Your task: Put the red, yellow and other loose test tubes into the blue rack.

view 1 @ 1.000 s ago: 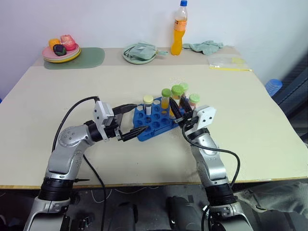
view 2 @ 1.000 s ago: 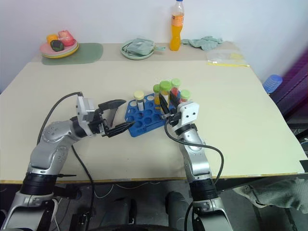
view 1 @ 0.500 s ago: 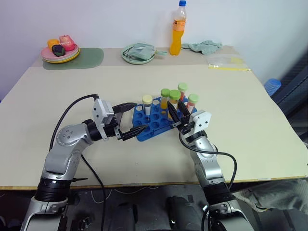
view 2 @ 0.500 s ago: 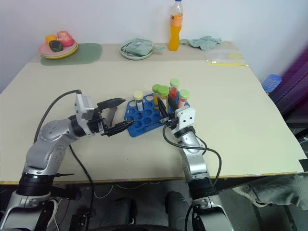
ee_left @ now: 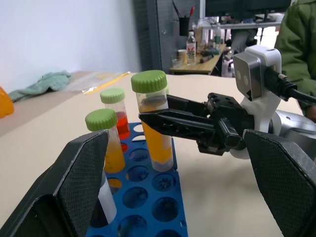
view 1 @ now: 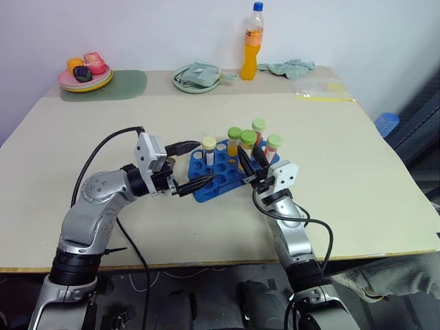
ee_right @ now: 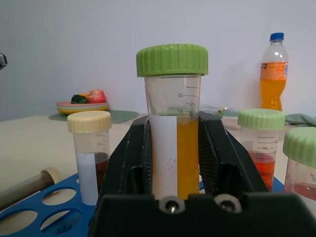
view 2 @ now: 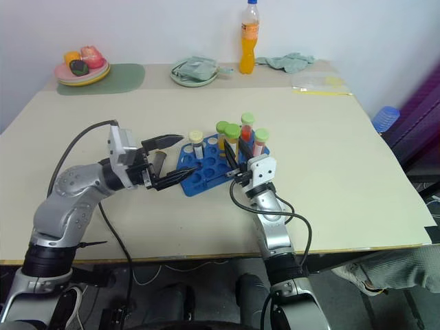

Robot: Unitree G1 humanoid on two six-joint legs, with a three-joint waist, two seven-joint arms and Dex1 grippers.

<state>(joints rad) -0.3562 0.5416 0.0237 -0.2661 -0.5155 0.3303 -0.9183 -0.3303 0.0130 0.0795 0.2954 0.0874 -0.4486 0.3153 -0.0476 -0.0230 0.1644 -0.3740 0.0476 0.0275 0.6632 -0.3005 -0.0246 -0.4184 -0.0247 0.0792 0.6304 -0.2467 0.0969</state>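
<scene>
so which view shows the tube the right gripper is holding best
The right wrist view: the yellow tube stands large between the right gripper's fingers. The left wrist view shows it sideways over the blue rack; the eye views show it small.

A pale beige counter (view 1: 357,172) stands against a plain white wall (view 1: 151,31); beyond, what looks like a cluttered desk (ee_left: 212,52), too blurred to be sure.

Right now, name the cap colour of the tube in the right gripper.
Green, clearest in the right wrist view: clear plastic tube, green screw cap.
</scene>
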